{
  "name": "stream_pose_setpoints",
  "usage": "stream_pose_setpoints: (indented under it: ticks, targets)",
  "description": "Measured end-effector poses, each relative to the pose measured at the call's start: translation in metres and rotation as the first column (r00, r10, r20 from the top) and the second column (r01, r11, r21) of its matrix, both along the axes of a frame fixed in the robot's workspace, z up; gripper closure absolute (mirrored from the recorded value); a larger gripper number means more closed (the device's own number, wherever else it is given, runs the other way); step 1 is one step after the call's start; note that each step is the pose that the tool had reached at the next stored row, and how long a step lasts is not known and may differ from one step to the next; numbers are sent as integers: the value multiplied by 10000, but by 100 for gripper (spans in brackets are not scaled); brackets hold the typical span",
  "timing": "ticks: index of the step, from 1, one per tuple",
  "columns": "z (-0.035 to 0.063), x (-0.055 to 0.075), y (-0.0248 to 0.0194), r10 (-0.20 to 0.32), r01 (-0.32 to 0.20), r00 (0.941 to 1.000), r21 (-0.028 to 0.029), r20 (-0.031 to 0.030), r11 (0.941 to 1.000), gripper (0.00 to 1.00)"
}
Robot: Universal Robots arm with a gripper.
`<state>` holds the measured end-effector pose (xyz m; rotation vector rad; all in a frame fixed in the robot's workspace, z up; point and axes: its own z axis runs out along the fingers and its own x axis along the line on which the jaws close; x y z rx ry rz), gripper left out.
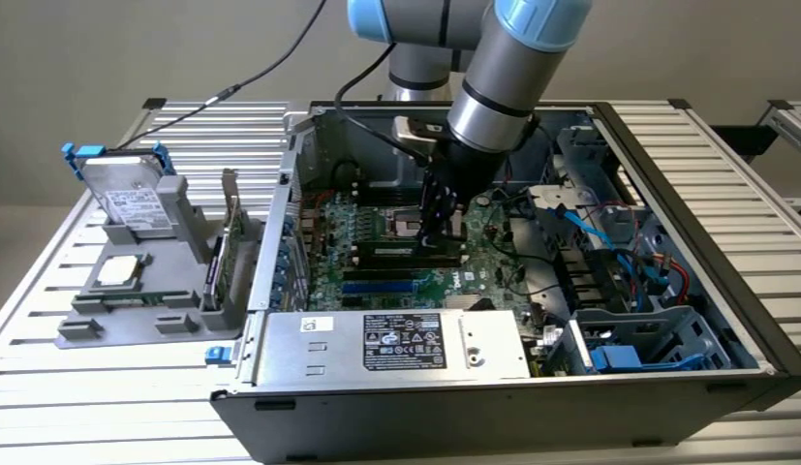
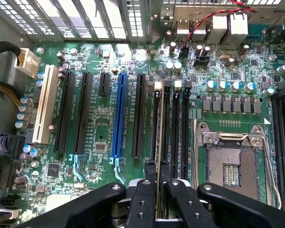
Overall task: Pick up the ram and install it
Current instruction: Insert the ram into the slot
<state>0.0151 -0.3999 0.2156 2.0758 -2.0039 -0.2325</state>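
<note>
Exterior view: the fingers [image 1: 435, 218] are seen lowered into the open computer case [image 1: 710, 291], just above the motherboard [image 1: 361, 232], with cables and case walls crowding the space around them. Wrist view: the fingers [image 2: 145, 199] are nearly closed on the ram [image 2: 158, 204], which is held edge-on between them. Its long axis is lined up with the black memory slots [image 2: 171, 123] beneath it, beside the empty processor socket [image 2: 230, 166]; whether it touches a slot cannot be told.
</note>
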Motion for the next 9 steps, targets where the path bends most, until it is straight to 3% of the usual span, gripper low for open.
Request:
stream_pose_setpoints:
  ticks: [9]
  targets:
    - [0,-2,-15,-1,1,10000,-1,0,10000,86]
